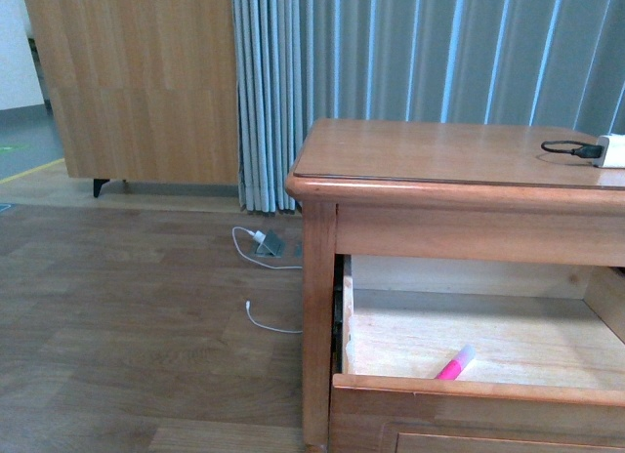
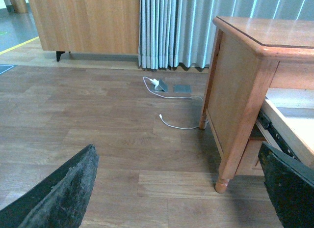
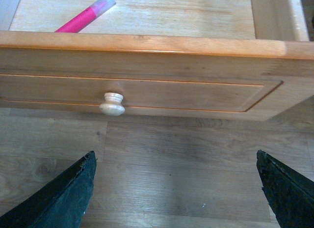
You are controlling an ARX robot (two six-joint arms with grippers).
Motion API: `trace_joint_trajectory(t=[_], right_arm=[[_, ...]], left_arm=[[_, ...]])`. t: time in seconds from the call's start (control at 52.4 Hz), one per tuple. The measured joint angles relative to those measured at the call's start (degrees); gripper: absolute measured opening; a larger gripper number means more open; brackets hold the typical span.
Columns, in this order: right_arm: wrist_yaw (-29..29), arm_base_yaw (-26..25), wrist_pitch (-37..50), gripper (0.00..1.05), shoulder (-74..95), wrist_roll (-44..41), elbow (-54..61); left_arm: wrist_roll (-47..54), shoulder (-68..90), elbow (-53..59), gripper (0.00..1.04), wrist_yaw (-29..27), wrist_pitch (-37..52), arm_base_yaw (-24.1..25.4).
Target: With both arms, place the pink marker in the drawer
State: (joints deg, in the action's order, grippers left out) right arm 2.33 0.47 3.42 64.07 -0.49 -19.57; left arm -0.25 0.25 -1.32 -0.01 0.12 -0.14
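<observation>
Pink marker point(image 1: 455, 363) lies slanted on the bottom of the pulled-out drawer point(image 1: 488, 388), near its front wall. Placing looks done; probably only closing remains, a push on the front by the knob point(image 3: 112, 103). Left end effector point(image 2: 176, 148) and right end effector point(image 3: 175, 153) both gape wide, empty. Black cable point(image 1: 566, 148) on the cabinet point(image 1: 439, 150) top and white cable point(image 1: 266, 327) on the floor point(image 1: 146, 307) obstruct nothing.

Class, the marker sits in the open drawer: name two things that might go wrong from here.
1. The pink marker lies near the front of the drawer; a hard push shut may roll it.
2. The open right gripper is not lined up with the knob; a push there might skew the drawer.
</observation>
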Motion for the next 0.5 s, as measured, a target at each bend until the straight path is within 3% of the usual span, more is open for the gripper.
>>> trace_joint_trajectory(t=[0.496], right_arm=[[-3.7, 1.4, 17.4, 0.96, 31.1, 3.6, -13.2]], left_arm=[[0.0, 0.0, 0.0, 0.99, 0.0, 0.0, 0.0]])
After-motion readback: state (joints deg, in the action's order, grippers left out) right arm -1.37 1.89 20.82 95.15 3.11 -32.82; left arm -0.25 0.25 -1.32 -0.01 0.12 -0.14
